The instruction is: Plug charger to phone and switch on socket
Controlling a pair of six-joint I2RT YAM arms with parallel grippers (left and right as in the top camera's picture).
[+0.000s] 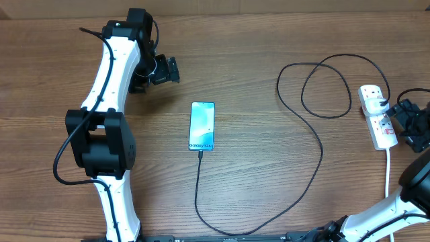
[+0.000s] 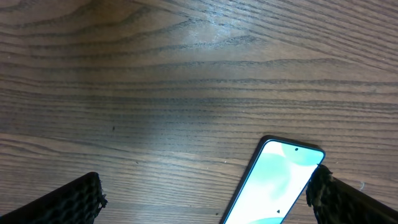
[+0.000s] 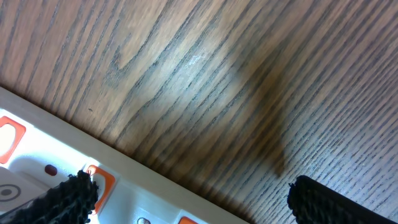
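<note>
Left gripper: the left gripper point(image 1: 166, 70) is hanging over the table point(image 1: 269, 54), up and to the left of the phone, jaws standing wide apart and gripping nothing.
Left wrist view: its two dark fingers point(image 2: 74, 202) are showing at the bottom corners, with the top end of the phone point(image 2: 277, 183) lying between them, just beside the right-hand finger.
Right gripper: the right gripper point(image 1: 410, 124) is hovering at the right edge of the table, just beside the power strip, jaws spread wide and empty.
Right wrist view: the white strip is running along the lower left under the left-hand finger point(image 3: 68, 198), with red switches point(image 3: 99, 177) showing; whether the finger is touching the strip, I cannot tell.
Phone: the phone point(image 1: 202, 126) is lying flat near the middle of the table, screen up and lit.
Cable: the black cable point(image 1: 196, 181) is running from the phone's bottom edge toward the near edge, sweeping right, then looping near the strip; how firmly its tip is sitting in the phone is too small to tell.
Power strip: the power strip point(image 1: 377, 121) is lying far right, a white plug point(image 1: 383, 104) sitting in it and a white lead point(image 1: 389, 175) trailing toward the near edge.
</note>
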